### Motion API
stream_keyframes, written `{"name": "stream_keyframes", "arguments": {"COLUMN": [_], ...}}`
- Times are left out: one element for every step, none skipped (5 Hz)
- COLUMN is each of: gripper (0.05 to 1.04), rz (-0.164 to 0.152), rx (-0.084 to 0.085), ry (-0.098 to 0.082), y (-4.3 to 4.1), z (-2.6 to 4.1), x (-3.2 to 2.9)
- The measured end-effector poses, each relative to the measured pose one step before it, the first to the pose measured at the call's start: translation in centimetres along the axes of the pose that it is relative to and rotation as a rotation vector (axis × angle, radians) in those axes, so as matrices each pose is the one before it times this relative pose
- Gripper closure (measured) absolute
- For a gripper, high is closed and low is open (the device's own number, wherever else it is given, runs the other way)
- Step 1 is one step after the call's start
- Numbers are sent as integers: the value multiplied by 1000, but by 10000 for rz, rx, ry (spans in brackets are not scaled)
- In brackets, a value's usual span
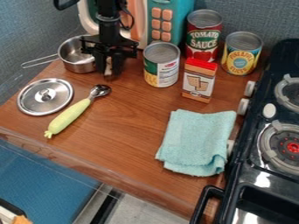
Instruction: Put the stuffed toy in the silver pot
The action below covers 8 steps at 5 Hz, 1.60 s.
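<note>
Half done, I'd guess: gripper (109, 72) seems to pinch a pale toy (109, 68), silver pot (78, 61) at its 10 o'clock; drop-off's left.

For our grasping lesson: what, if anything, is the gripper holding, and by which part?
The gripper is holding a pale toy; by which part cannot be told.

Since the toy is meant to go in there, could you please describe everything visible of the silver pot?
The silver pot is round and shiny, apparently metal, with a long, thin, wire-like handle pointing to the picture's left. It stands upright and uncovered on the wooden counter, at back left. The gripper hides part of its right side; I cannot tell whether they touch.
</note>
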State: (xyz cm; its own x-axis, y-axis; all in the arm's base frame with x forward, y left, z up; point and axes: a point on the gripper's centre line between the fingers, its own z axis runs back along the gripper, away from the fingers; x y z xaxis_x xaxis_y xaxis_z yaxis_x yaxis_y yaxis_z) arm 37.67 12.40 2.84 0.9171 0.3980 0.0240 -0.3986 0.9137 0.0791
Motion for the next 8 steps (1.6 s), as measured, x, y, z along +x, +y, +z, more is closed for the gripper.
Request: {"name": "stream_keyframes", "arguments": {"gripper": [873, 928, 970, 981, 981, 981, 981, 981], "rz": [-54, -399, -213, 21, 215, 430, 274, 176], "rx": [-292, -300, -271, -104, 57, 183, 110, 153], "ry": [57, -449, -511, -296, -129, -231, -129, 155], "y": [-718, -1342, -1140, -102, 1132, 2070, 1244, 660], "z": [685, 2325, 2433, 1648, 580, 843, 336, -466], "x": [-514, -418, 23, 72, 545, 893, 457, 37]}}
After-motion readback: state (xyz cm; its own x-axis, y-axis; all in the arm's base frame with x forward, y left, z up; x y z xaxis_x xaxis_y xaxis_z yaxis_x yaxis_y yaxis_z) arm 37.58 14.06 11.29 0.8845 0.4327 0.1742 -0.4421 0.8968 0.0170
